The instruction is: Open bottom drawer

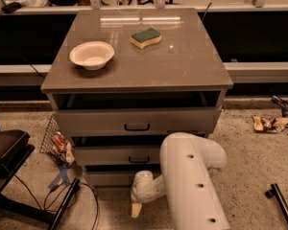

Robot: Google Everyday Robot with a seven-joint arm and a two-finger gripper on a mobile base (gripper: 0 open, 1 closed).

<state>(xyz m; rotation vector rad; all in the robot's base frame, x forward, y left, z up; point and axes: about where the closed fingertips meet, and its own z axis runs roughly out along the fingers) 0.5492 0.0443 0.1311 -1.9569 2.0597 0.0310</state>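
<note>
The grey cabinet [134, 75] has three drawers. The bottom drawer [105, 178] is the lowest front, just above the floor, and looks shut or nearly so; its handle is hidden behind my arm. The middle drawer [115, 155] and top drawer [134, 121] show black bar handles. My gripper [136, 209] hangs low in front of the bottom drawer, close to the floor, on the white wrist [146, 188]. My thick white arm link [192, 186] covers the right part of the lower drawers.
A white bowl [91, 54] and a green-yellow sponge [146, 37] sit on the cabinet top. A wire basket with packets [57, 143], cables [62, 202] and a black stand [5, 157] are on the left. Wrappers [269, 123] and a black bar [281, 205] lie on the right floor.
</note>
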